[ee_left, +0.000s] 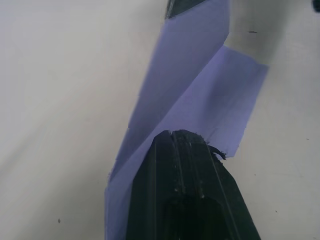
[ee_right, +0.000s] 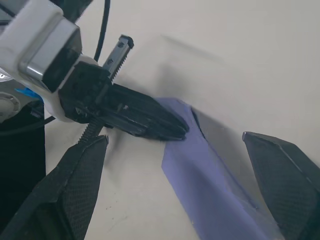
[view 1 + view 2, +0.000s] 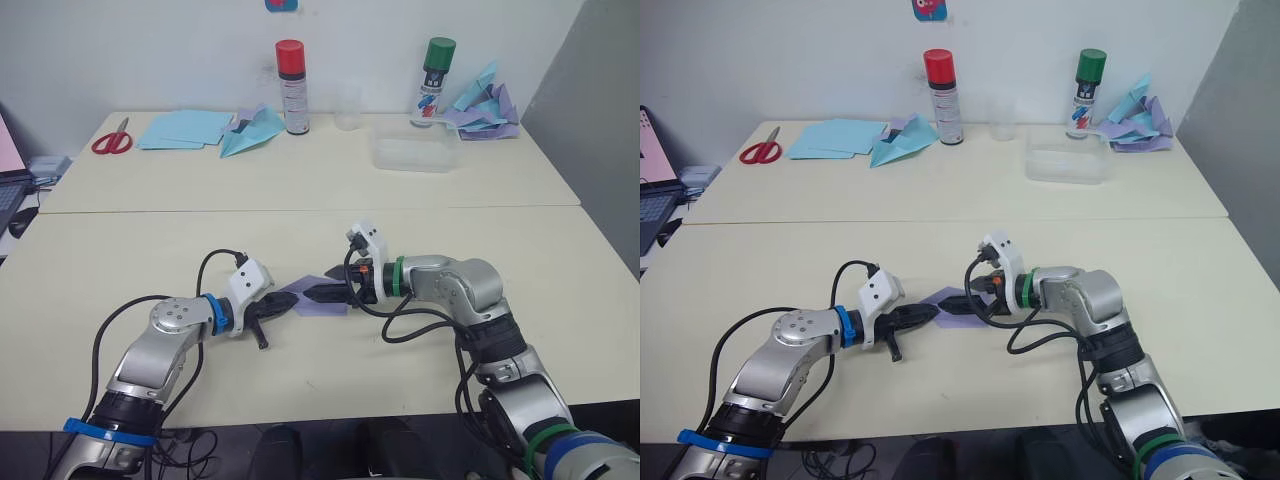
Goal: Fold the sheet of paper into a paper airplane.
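Your sheet of paper [image 3: 312,297] lies partly folded on the near surface [image 3: 300,240], between the two arms, with a raised crease running along its length. In the left wrist view it [image 1: 200,100] shows as a long lavender strip with one flap lying flat to the side.

Your left gripper [image 3: 280,304] is clenched on the sheet of paper at its left end; the left wrist view shows the two black fingers [image 1: 185,185] pressed together with the paper's edge under their tips, and the right wrist view shows the same closed tips [image 2: 170,127] meeting the end of the lavender strip.

Your right gripper [image 3: 322,294] reaches in from the other side, over the right part of the paper. Its fingers [image 2: 75,190] are spread wide apart in the right wrist view, one on either side of the strip, grasping nothing.

Farther back, on the far surface, you have a stack of light blue paper sheets [image 3: 182,128] with red scissors [image 3: 113,139] beside them on the left, and a light blue paper plane [image 3: 250,132] just to their right. A spray can with a red cap [image 3: 292,87] stands next to that plane. A clear plastic tray [image 3: 415,153] sits to the right, and behind it a spray can with a green cap [image 3: 434,81] stands beside a heap of blue and purple paper planes [image 3: 485,108].
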You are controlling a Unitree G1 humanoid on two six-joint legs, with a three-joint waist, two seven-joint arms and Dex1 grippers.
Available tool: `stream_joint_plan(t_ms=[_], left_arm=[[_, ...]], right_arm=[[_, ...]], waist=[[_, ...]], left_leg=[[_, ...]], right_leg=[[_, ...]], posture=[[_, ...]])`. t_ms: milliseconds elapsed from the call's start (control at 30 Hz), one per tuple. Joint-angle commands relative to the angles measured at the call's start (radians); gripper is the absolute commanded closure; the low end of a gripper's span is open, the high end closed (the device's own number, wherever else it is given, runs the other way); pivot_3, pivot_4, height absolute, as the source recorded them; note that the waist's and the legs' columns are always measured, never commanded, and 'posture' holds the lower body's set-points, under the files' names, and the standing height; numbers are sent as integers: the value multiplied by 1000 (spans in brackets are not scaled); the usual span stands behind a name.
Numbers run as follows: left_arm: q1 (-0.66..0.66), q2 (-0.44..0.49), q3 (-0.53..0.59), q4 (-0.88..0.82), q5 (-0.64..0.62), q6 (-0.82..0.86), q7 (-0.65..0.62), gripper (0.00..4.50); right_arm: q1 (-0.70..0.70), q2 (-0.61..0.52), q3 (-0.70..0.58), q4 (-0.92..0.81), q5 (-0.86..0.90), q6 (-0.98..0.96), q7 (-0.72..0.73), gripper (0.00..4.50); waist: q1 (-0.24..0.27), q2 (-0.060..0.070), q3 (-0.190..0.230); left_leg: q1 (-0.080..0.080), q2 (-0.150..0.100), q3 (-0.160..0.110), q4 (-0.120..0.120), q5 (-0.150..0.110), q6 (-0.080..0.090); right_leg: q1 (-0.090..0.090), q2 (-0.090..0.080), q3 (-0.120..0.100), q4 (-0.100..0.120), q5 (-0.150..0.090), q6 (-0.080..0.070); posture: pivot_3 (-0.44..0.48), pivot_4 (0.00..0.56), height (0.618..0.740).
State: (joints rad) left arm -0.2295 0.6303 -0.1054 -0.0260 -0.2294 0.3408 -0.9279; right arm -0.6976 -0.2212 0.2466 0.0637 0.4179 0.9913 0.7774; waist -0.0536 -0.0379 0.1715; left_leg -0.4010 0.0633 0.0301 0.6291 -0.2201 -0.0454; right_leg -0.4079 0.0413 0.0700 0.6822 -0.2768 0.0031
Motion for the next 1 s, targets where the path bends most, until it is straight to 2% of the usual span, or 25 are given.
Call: stream_joint_plan(t_ms=[33,667,767,1000], left_arm=[[13,9,-6,11,13,13,-2,4476],[10,13,-7,19,21,5,-2,4476],[8,12,-8,21,23,4,-1,4500],[11,14,-8,23,25,-1,-3,4500]], right_arm=[[-24,-26,73,5,-65,-159,62,0],[-8,-52,101,86,-152,-300,111,0],[5,-54,88,110,-148,-303,113,617],[14,-28,50,129,-129,-279,100,3289]], waist=[[-1,0,0],[0,0,0],[0,0,0],[0,0,0]], left_leg=[[0,0,0,0,0,0],[0,0,0,0,0,0],[0,0,0,0,0,0],[0,0,0,0,0,0]], right_leg=[[0,0,0,0,0,0],[0,0,0,0,0,0],[0,0,0,0,0,0],[0,0,0,0,0,0]], posture=[[0,150,740],[0,150,740],[0,150,740],[0,150,740]])
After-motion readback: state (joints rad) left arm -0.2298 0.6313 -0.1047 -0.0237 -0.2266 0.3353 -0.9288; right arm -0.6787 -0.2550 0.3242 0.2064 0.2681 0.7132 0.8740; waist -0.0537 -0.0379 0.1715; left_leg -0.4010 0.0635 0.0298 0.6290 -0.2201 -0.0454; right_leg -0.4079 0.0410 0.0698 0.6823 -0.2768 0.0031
